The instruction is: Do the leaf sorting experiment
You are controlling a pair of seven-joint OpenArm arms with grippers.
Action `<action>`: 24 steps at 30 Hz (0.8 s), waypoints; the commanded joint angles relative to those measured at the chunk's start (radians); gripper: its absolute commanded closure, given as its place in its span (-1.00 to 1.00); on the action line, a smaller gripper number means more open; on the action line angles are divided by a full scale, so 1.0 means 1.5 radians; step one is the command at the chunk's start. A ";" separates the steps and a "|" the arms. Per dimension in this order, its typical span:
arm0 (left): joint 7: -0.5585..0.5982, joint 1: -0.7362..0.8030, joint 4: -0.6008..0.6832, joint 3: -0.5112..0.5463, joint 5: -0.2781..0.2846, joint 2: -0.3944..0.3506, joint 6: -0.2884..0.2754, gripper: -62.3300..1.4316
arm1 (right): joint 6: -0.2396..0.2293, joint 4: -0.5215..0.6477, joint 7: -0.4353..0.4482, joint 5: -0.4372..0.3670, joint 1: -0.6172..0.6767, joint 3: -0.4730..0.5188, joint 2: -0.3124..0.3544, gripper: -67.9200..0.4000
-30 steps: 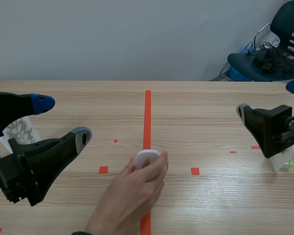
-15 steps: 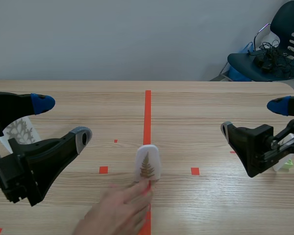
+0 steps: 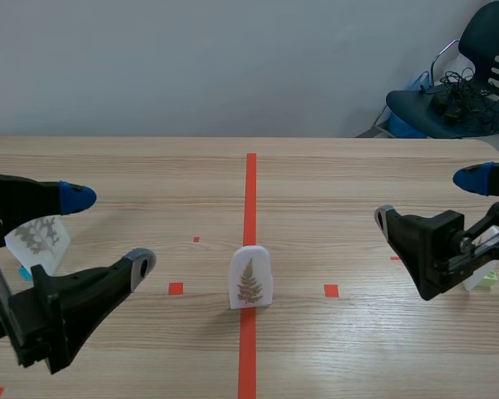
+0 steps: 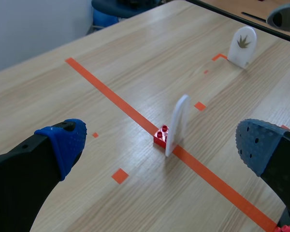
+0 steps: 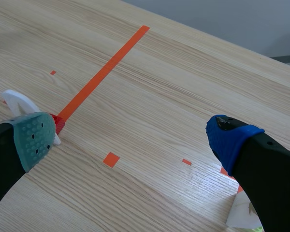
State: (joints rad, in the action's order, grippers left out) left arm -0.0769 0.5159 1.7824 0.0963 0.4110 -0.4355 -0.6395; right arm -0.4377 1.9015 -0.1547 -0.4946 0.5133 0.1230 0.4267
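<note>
Near the left edge of the surface (image 3: 333, 183), the upper part of the left card (image 3: 37, 237) is covered by the left pincer (image 3: 110, 229). Near the right edge, the right card (image 3: 480, 278) is almost wholly screened by the right pincer (image 3: 430, 198); its print cannot be read. In the left wrist view the middle card (image 4: 178, 121) is seen edge-on, its face not shown. In the right wrist view it is partly masked by a pad (image 5: 34, 140).

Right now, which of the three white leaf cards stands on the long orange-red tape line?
The middle card, with the fern-like leaf, on a red brick; the left card and the right card stand off to the sides.
</note>
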 commanded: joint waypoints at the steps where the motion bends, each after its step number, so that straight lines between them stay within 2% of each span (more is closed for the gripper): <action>1: 0.023 -0.005 -0.017 -0.027 -0.005 0.000 -0.001 -1.00 | 0.002 0.000 0.016 -0.005 -0.008 0.012 0.008 -0.93; 5: 0.070 -0.038 -0.073 -0.085 -0.094 0.002 0.022 -1.00 | 0.002 0.000 0.018 -0.005 -0.008 0.013 0.008 -0.93; 9: 0.135 -0.094 -0.158 -0.145 -0.145 0.009 0.038 -1.00 | 0.002 0.000 0.018 -0.005 -0.008 0.013 0.008 -0.93; 13: 0.179 -0.159 -0.254 -0.189 -0.199 0.042 0.086 -1.00 | 0.002 0.000 0.018 -0.005 -0.008 0.013 0.008 -0.93; 19: 0.225 -0.257 -0.386 -0.258 -0.237 0.084 0.087 -1.00 | 0.002 0.000 0.019 -0.005 -0.010 0.013 0.008 -0.93; 24: 0.233 -0.316 -0.453 -0.313 -0.238 0.122 0.102 -1.00 | 0.002 0.000 0.020 -0.005 -0.010 0.013 0.008 -0.93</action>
State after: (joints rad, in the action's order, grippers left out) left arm 0.2592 0.0486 1.0748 -0.3748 0.0414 -0.2638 -0.4942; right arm -0.4377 1.9015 -0.1390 -0.4946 0.5129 0.1242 0.4267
